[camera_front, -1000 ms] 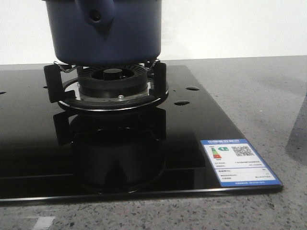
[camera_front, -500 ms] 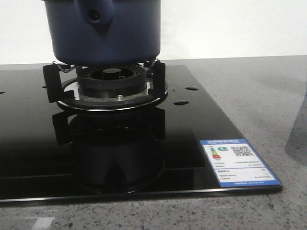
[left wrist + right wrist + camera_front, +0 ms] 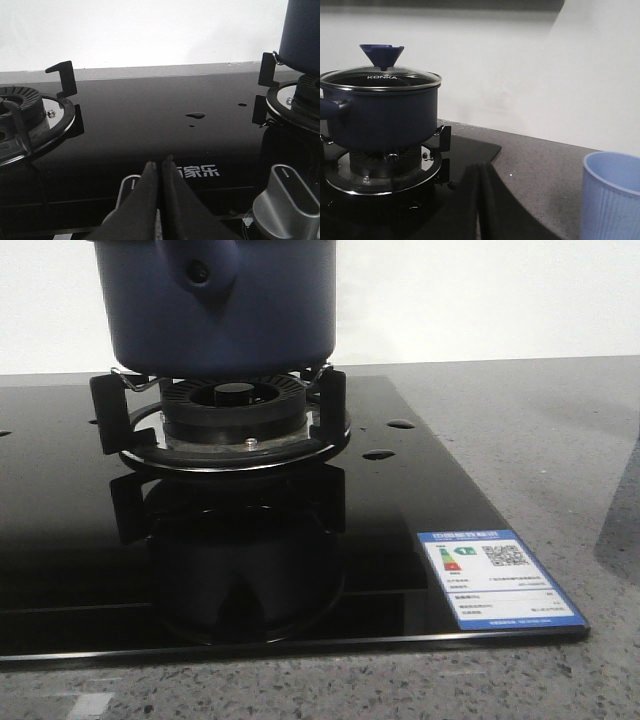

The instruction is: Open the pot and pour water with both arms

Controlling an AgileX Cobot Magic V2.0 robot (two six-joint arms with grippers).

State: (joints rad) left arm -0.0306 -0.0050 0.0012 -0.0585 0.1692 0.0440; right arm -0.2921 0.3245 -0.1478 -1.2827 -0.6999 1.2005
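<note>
The dark navy-blue pot [image 3: 220, 310] stands on the gas burner [image 3: 235, 415], its handle stub with a small hole facing the front camera. In the right wrist view the pot [image 3: 382, 117] carries a glass lid [image 3: 380, 79] with a blue cone knob [image 3: 382, 55]. My right gripper [image 3: 479, 167] is shut and empty, low over the cooktop's edge, apart from the pot. My left gripper [image 3: 160, 164] is shut and empty over the black glass between the two burners; the pot's side [image 3: 300, 35] shows at one edge of that view.
A pale blue ribbed container [image 3: 612, 197] stands on the grey counter near my right gripper. A second burner [image 3: 22, 117] and silver knobs [image 3: 285, 200] lie near my left gripper. An energy label [image 3: 497, 578] sits at the cooktop's front right corner.
</note>
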